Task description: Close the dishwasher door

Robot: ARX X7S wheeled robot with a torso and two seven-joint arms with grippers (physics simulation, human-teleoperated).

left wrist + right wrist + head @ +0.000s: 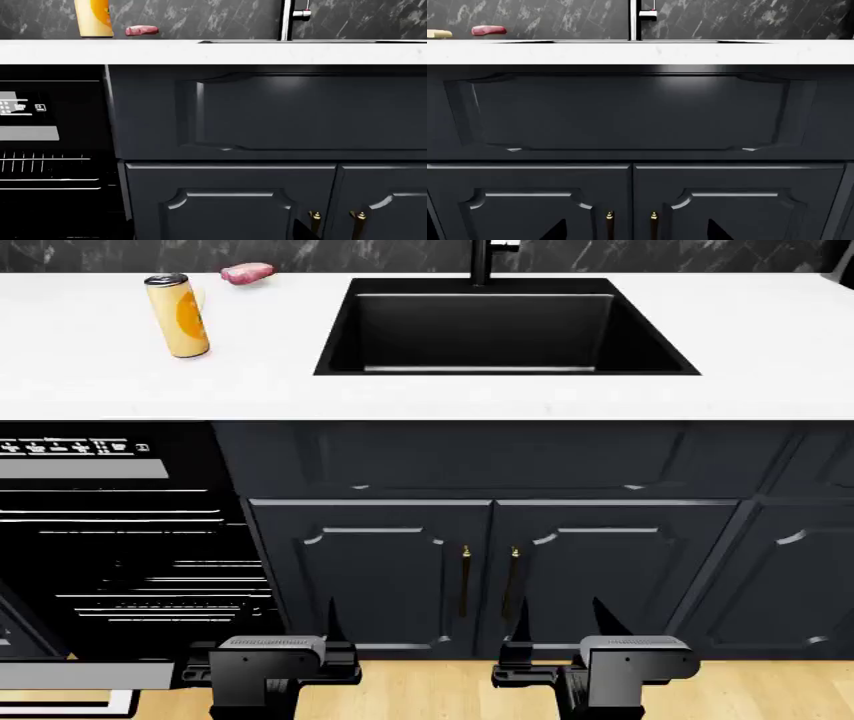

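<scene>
The dishwasher (120,540) stands open at the left under the counter, with its wire racks (160,590) showing. The dishwasher door (80,676) hangs down; only a strip of its grey inner face shows at the lower left of the head view. My left gripper (287,625) is low in front of the cabinet, just right of the opening and above the door's right end, open and empty. My right gripper (563,625) is open and empty in front of the sink cabinet doors. The left wrist view shows the dishwasher's control strip (20,107) and racks (47,165). The door is out of both wrist views.
Dark blue-grey cabinet doors with brass handles (465,580) lie ahead, under a false drawer front (627,112). On the white counter (747,350) are a black sink (501,330), an orange can (178,315) and a pink lump (247,273). Wooden floor (427,690) lies below.
</scene>
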